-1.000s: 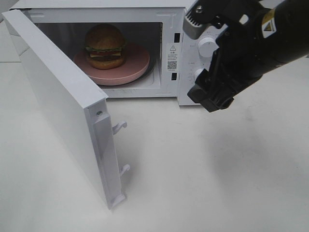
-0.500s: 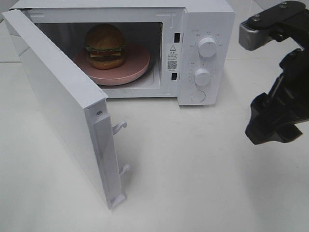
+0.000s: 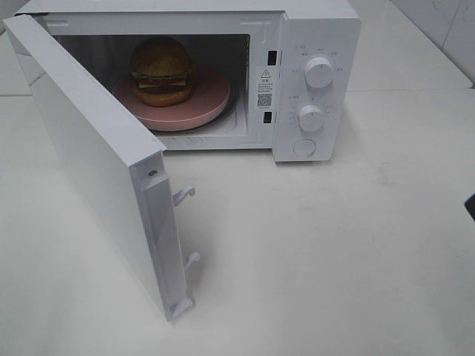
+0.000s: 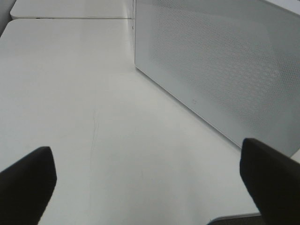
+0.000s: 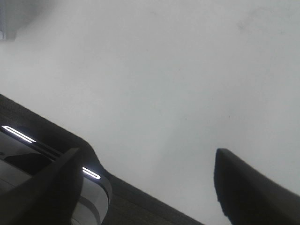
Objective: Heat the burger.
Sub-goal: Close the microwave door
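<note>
- Left pincer [image 4: 150, 187] hangs wide open over the white counter [image 4: 70, 84], with bare counter showing between its dark fingertips [image 4: 26, 185]
- A white panel [image 4: 220, 65] with fine dotted mesh stands on the counter, apart from the pincer
- A faint thin scratch [image 4: 94, 131] marks the counter

Black left fingers [image 4: 26, 183], black right fingers [image 5: 248, 187], seemingly matte

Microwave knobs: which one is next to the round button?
The lower knob, sitting just above the round button; the upper knob is higher up, farther from it.
</note>
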### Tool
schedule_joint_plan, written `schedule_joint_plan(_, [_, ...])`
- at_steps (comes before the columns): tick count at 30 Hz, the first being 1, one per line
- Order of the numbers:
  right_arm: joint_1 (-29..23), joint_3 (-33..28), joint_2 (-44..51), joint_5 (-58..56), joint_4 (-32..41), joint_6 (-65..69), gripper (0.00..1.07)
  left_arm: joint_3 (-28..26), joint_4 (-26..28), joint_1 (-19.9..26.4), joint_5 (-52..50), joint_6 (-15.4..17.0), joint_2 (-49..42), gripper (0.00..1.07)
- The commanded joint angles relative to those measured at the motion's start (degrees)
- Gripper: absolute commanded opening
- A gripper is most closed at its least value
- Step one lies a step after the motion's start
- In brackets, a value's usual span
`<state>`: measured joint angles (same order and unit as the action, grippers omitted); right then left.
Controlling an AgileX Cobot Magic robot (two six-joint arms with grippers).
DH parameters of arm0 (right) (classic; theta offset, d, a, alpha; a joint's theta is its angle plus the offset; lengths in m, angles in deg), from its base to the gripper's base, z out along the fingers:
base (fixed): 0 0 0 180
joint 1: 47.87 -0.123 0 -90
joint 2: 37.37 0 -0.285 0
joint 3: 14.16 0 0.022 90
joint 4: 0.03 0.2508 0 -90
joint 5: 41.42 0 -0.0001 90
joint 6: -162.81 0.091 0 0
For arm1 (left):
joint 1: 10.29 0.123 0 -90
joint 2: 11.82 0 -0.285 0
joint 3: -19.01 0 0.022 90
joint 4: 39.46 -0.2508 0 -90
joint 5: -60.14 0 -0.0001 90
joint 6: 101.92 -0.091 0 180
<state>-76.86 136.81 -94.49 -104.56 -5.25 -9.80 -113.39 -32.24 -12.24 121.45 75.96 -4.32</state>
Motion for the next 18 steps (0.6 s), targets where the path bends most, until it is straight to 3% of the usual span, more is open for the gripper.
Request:
schedule_joint_plan(1, [3.9,-2.5,3.0,-0.2,1.1,-1.3,0.76,0.1,0.2,-0.2,0.1,-0.1,-0.1,1.00])
schedule_joint_plan(3, [8.8,-5.2,7.4,0.8,2.1,-2.2,0.76,0.1,0.2,-0.2,0.1,-0.1,-0.1,1.00])
schedule_joint_plan(6, [10.4,-6.1,9.2,1.3,2.2,-2.4,0.76,0.1,0.2,-0.2,0.1,-0.1,-0.1,1.00])
schedule_joint_plan(8, [15.0,-9.3,15.8,3.8,3.4,-2.6,0.76,0.1,0.2,-0.2,0.1,-0.1,-0.1,1.00])
schedule_joint_plan(18, [22.2,-17.0,30.7,5.8,4.0,-1.7,0.76,0.1,0.2,-0.2,0.1,-0.1,-0.1,1.00])
